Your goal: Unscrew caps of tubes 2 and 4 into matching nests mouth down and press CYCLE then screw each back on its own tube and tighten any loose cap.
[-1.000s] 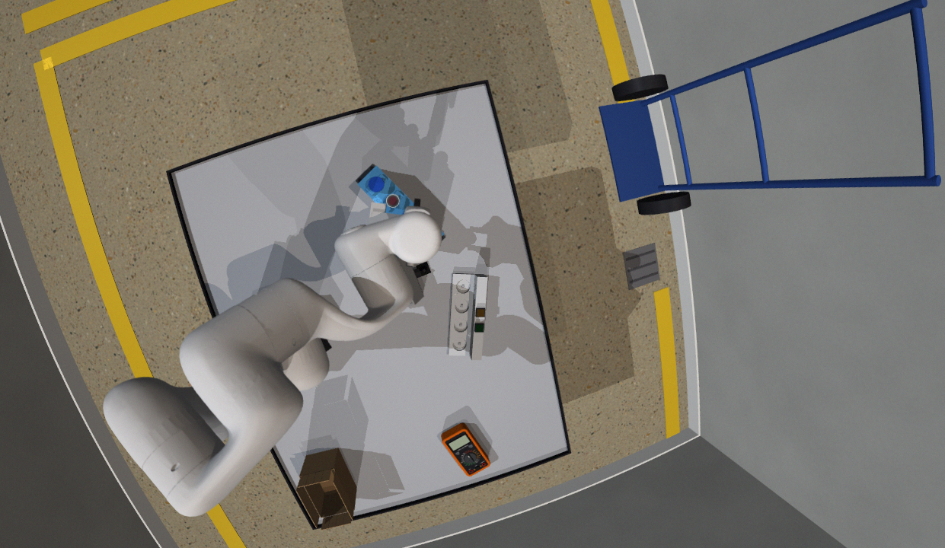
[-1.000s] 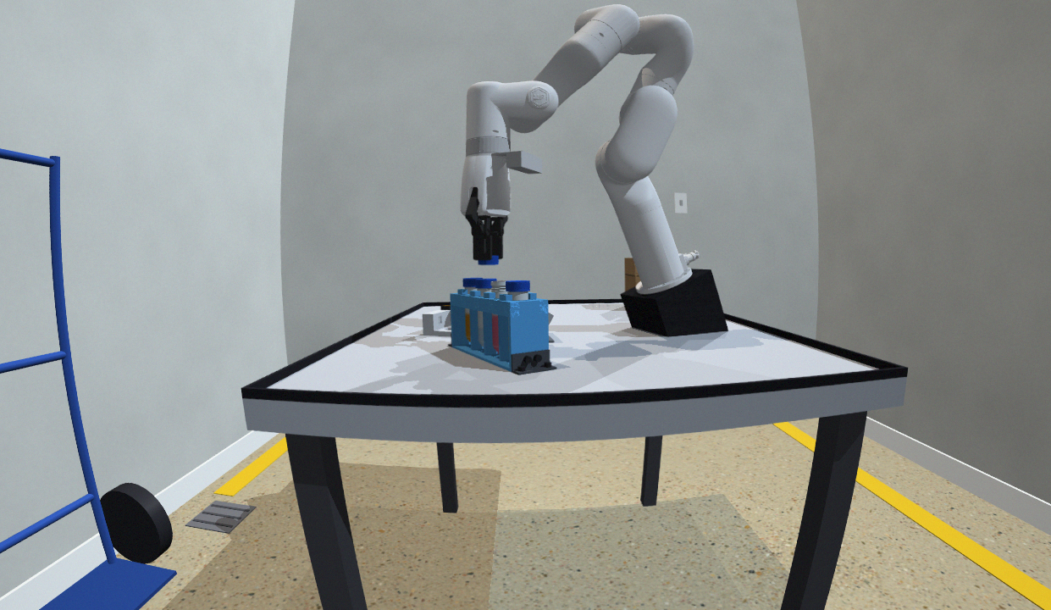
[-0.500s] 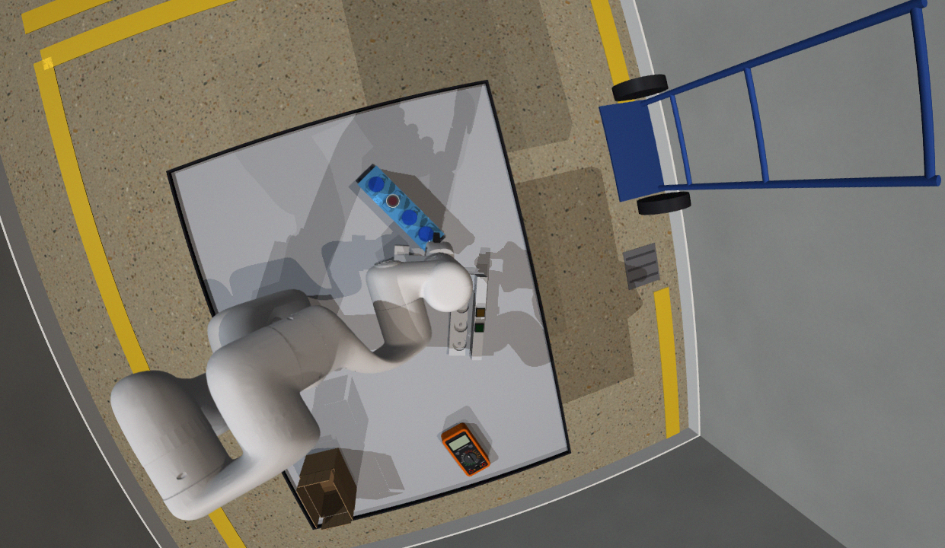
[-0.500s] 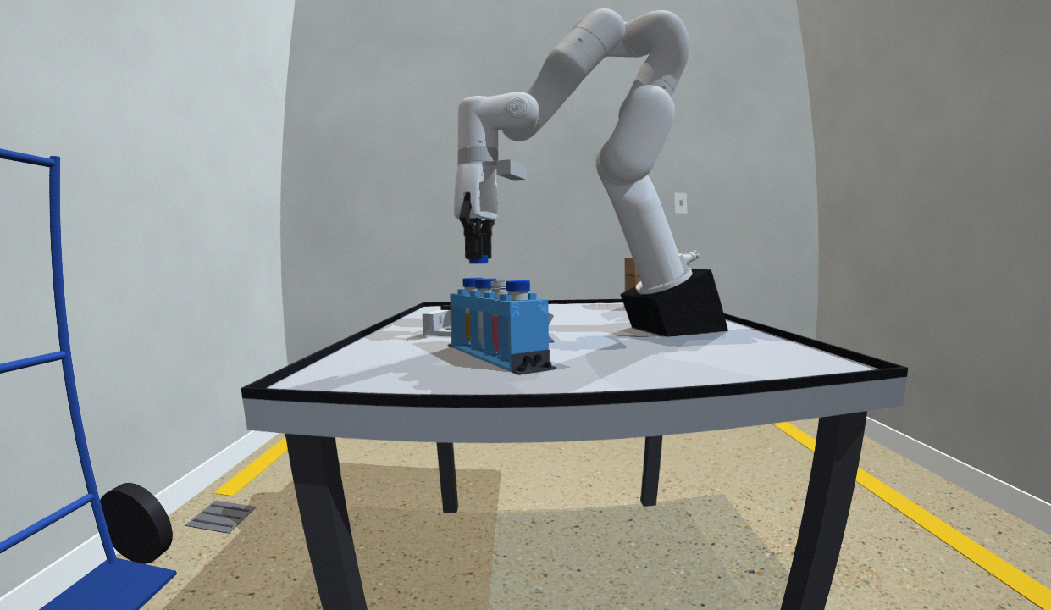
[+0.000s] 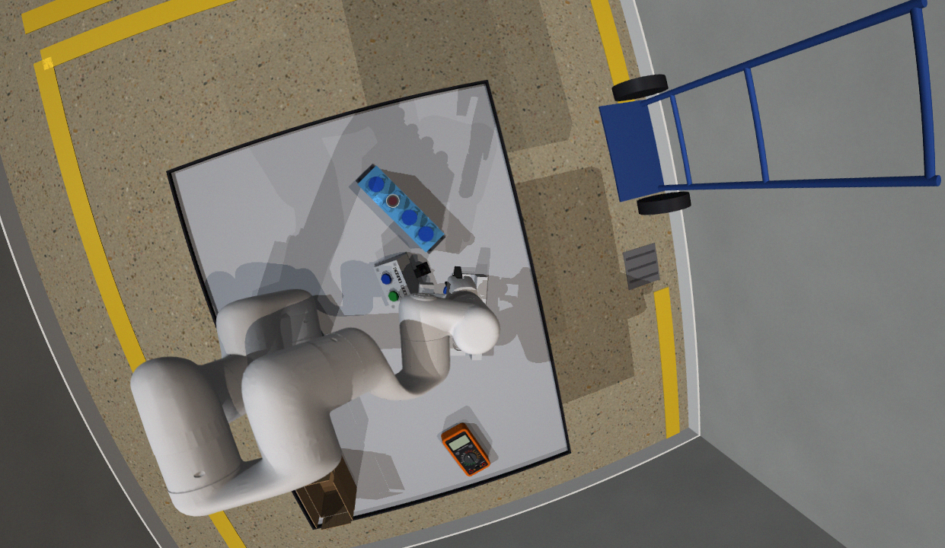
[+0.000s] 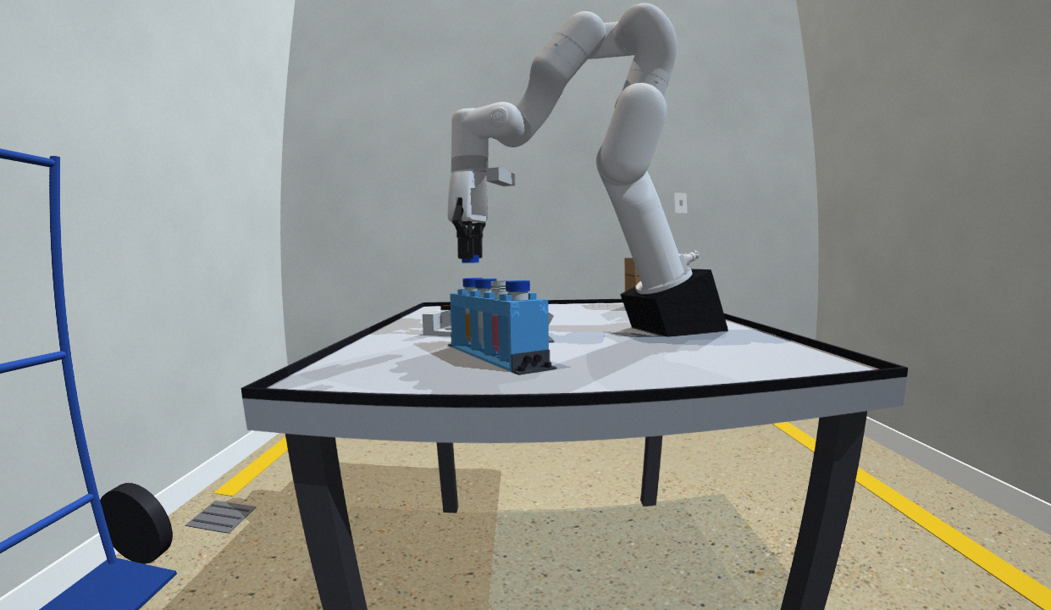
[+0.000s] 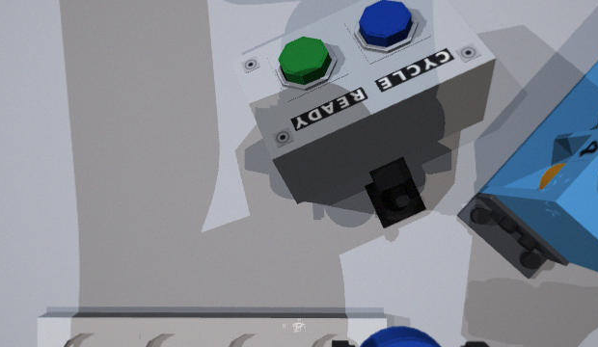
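A blue cap [image 6: 470,259] is clamped between the closed fingers of the gripper [image 6: 470,252], carried in the air well above the table [image 6: 665,394]; in the wrist view its rim [image 7: 399,337] shows at the bottom edge, just right of the near end of the white cap tray [image 7: 53,324], whose row of nests peeks in along that edge. The tray is mostly hidden under the arm in the top view. The blue decapping station [image 5: 366,178] stands on the far part of the table, apart from the gripper, with three blue caps on and one tube open, its dark red contents [image 5: 392,200] visible in the second place from one end. Between the station and the gripper sits the grey key housing [image 7: 328,103], with the blue CYCLE key [image 7: 386,21] and the green READY key [image 7: 305,59] side by side, neither visibly lit. Toward the near right of the table lies an orange multimeter [image 5: 465,447], and a brown cardboard box [image 5: 329,501] stands at the near edge by the arm's base. A blue hand truck [image 5: 755,116] stands on the floor, off to the right.
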Action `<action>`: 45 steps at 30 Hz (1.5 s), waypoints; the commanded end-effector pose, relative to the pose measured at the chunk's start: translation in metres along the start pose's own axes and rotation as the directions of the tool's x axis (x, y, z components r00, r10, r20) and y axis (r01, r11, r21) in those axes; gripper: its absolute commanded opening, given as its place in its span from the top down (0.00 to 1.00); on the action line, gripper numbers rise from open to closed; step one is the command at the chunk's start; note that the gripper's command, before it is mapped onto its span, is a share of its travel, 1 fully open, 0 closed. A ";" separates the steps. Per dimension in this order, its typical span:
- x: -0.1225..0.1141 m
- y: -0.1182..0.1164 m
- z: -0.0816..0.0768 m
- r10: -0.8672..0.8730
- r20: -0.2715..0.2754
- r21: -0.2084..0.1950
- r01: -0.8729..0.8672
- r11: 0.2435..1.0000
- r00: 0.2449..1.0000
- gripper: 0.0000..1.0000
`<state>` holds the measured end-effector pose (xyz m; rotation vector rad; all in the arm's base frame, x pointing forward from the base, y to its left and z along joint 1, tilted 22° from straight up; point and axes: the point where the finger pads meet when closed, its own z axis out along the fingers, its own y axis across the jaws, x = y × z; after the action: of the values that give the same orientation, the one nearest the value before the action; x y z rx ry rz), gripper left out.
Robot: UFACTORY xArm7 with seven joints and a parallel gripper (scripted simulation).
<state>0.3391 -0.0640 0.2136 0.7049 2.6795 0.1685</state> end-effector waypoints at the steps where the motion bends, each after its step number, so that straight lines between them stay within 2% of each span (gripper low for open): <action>1: -0.024 -0.026 0.001 -0.003 -0.002 -0.006 0.003 1.000 1.000 1.00; 10: -0.052 -0.066 0.001 -0.003 -0.002 -0.006 0.003 1.000 1.000 1.00; 22: -0.052 -0.066 0.001 -0.003 -0.002 -0.006 0.003 1.000 1.000 1.00; 29: -0.052 -0.066 0.036 -0.003 -0.002 -0.006 0.003 1.000 1.000 1.00; 31: -0.052 -0.066 0.036 -0.003 -0.002 -0.006 0.003 1.000 1.000 1.00; 45: -0.054 -0.065 0.106 -0.003 -0.002 -0.006 0.003 1.000 1.000 1.00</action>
<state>0.3763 -0.1432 0.1435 0.7030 2.6894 0.1701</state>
